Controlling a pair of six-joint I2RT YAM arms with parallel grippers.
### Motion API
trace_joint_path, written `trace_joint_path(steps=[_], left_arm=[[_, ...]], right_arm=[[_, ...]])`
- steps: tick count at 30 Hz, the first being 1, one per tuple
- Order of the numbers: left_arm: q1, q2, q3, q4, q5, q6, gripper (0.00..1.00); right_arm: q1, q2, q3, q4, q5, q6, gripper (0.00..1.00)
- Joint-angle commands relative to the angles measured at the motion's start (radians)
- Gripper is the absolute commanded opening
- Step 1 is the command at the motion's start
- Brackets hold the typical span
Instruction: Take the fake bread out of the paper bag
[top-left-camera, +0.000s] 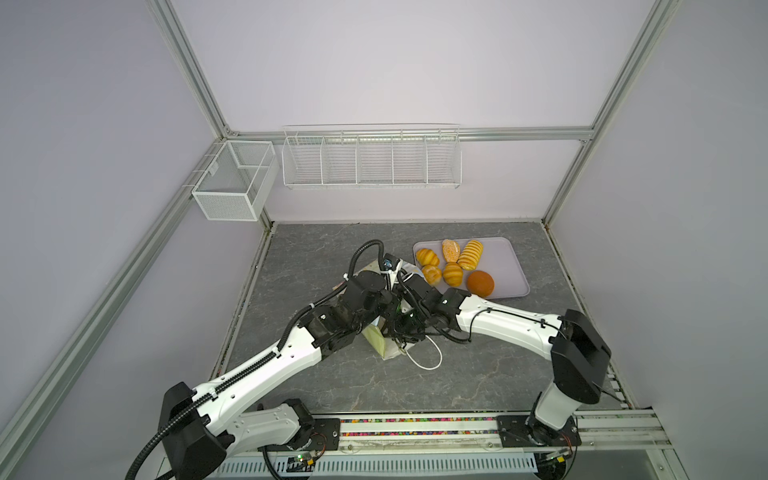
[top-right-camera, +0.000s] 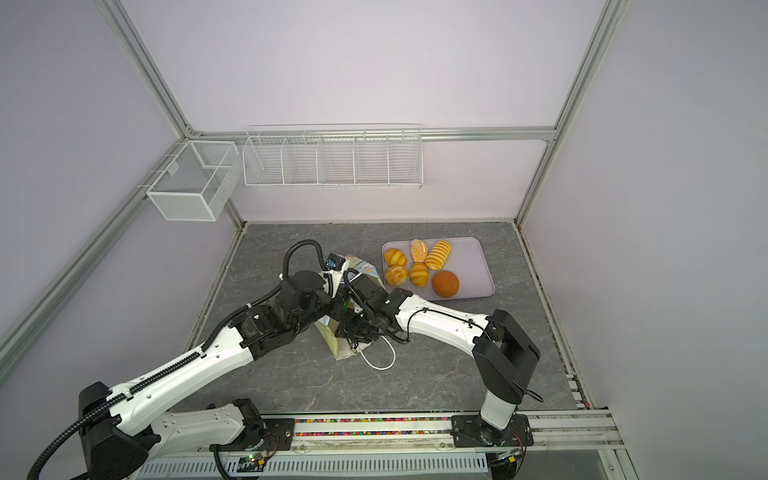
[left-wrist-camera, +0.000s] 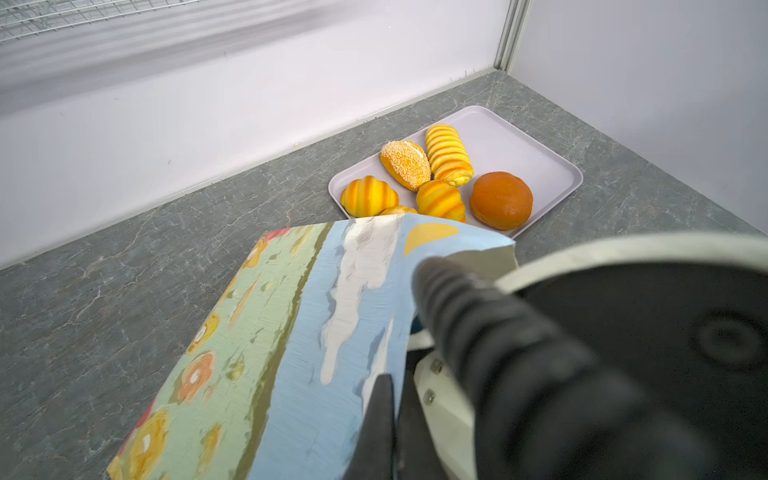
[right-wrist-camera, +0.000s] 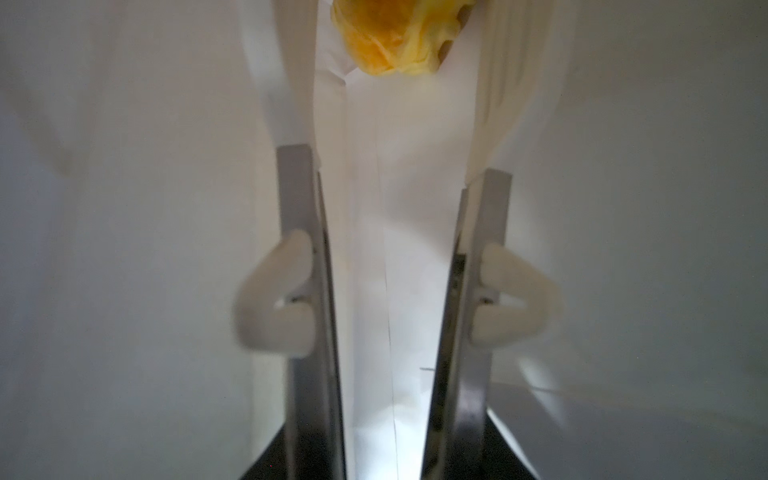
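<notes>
Left gripper (left-wrist-camera: 376, 419): pinching shut on the tall, sky-printed paper bag (left-wrist-camera: 291, 332).
Right gripper (right-wrist-camera: 395, 54): reaching inside the bag, near squashy yellow toy bread (right-wrist-camera: 390, 33).

The left arm (top-left-camera: 266, 365) and right arm (top-left-camera: 511, 324) reach inward and meet over the middle of the tabletop (top-left-camera: 332, 386). The left gripper (left-wrist-camera: 378, 415) is pinched on the paper bag (left-wrist-camera: 291, 332) rim. The right gripper (right-wrist-camera: 395, 83) has its fingers (right-wrist-camera: 293, 83) parted, and whether they grip anything is unclear.
</notes>
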Motion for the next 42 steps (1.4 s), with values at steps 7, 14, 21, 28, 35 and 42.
trace_joint_path(steps=[7, 14, 21, 28, 35, 42], left_arm=[[-0.020, -0.011, 0.014, 0.036, 0.050, 0.011, 0.00], [-0.020, -0.015, -0.005, 0.033, 0.009, 0.023, 0.00], [-0.018, -0.011, -0.014, 0.039, -0.030, 0.025, 0.00], [-0.017, 0.012, 0.006, 0.044, -0.085, 0.000, 0.00], [-0.013, 0.041, 0.047, 0.025, -0.150, -0.011, 0.00], [0.054, 0.056, 0.070, -0.002, -0.183, -0.111, 0.00]], right_arm=[[-0.017, 0.012, 0.029, 0.030, -0.017, -0.016, 0.21], [-0.022, -0.084, 0.003, -0.021, 0.058, -0.055, 0.10], [-0.019, -0.194, -0.055, -0.048, 0.124, -0.066, 0.07], [-0.004, -0.263, -0.096, -0.080, 0.161, -0.081, 0.07], [0.016, -0.343, -0.097, -0.156, 0.186, -0.124, 0.07], [0.029, -0.407, -0.064, -0.276, 0.202, -0.182, 0.07]])
